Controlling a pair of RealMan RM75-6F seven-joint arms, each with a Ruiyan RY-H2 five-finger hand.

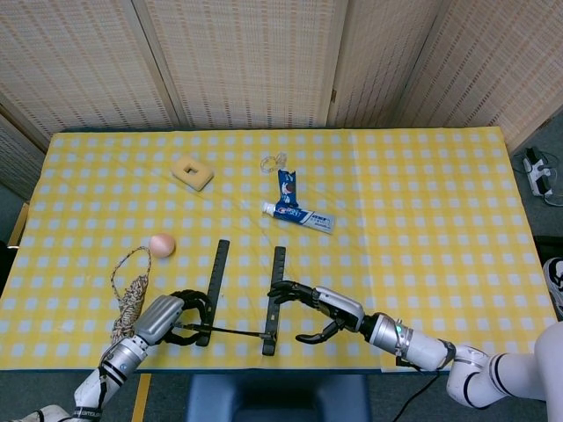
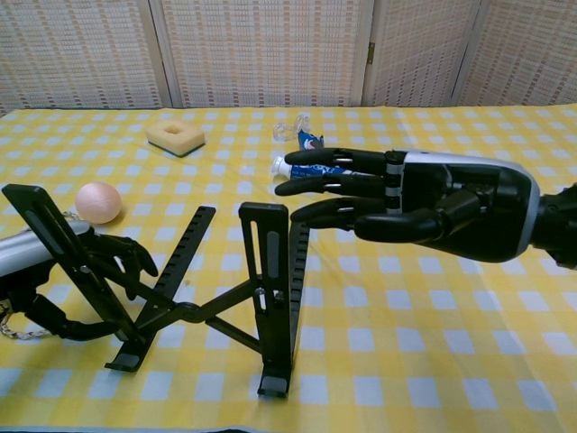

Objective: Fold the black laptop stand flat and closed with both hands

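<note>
1. Head view, counter [image 1: 440,193]: we log a yellow checked cloth carrying everything; the black laptop stand [image 1: 239,299] sits at its near edge, between the two arms.
2. Black laptop stand [image 2: 194,289]: we record it unfolded, its two slotted rails running away from the robot, joined near the front by crossed links. The left rail leans up and outward; the right rail stands upright.
3. Right robot hand [image 2: 424,203]: we note fingers spread apart and holding nothing, fingertips just beside the upright right rail's top, palm lying outboard to the right. We cannot tell from either view whether they touch it.
4. Left robot hand [image 2: 86,280]: we note fingers curled around the tilted left rail from outside, apparently gripping it.
5. Governing relation, our judgement: the stand lies between the hands, each outboard of its own rail, so closing calls for inward pushes across the rails' long axis. The left hand is already engaged; the right must make contact.
</note>
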